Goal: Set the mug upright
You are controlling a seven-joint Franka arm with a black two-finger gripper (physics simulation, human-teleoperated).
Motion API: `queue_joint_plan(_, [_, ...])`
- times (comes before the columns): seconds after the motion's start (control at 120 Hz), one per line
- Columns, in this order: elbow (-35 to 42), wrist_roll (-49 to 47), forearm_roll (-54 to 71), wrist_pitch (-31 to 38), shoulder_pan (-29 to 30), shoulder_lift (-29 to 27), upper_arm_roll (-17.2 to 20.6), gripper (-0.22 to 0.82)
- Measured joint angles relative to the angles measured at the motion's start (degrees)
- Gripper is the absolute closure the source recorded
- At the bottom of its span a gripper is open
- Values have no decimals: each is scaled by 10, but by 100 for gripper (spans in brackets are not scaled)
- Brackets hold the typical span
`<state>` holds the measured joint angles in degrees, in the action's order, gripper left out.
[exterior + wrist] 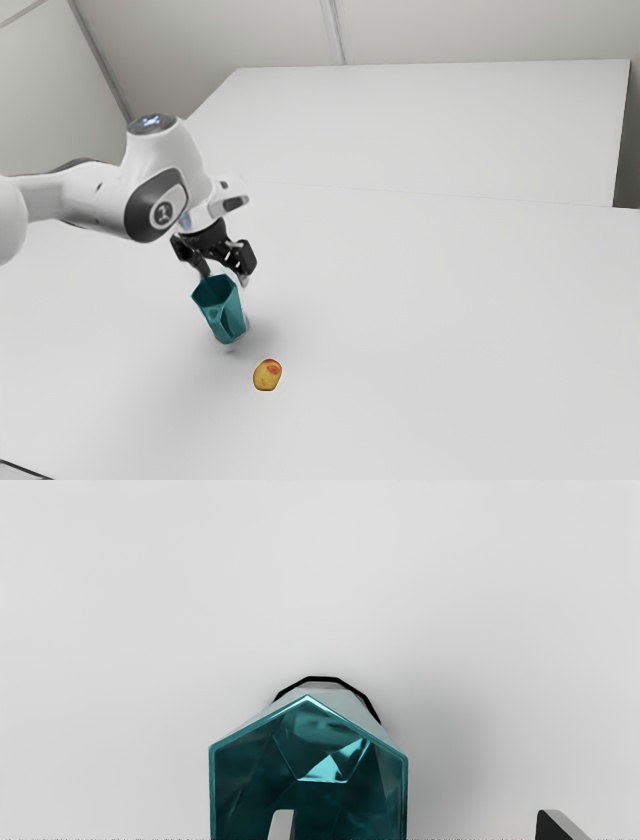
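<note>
Mug (226, 322) of glossy teal material, with flat-sided walls, is seen in the exterior view under the black two-finger gripper (225, 276), its open mouth turned upward and its body leaning somewhat. Whether its base touches the white smooth table (420, 330), I cannot tell. Near the mug, well apart from the gripper, lies a small yellow-orange fruit (267, 376) with a reddish patch. On the white and black arm (100, 195) it is possible to read the number "1" inside a circle; a bluish mark on the dark cap (152, 123) is too small for reading.

In the wrist view, the fingers (281, 826) stand widely apart: one is over the mouth of the mug, the other outside, beside its wall. They have hold of nothing.
</note>
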<state>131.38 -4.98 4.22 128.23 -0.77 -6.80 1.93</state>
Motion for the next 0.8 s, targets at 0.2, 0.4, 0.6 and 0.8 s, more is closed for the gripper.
queue_joint_plan(0.2, [-76, 0, 0, -66, -1, 3, 2, 5])
queue_joint_plan(0.4, [-184, 0, -3, -167, -12, 32, 5, 3])
queue_joint_plan(0.6, [-266, 0, -5, -258, -13, 47, 6, 2])
queue_joint_plan(0.8, [-328, 0, -8, -321, -9, 54, 6, 2])
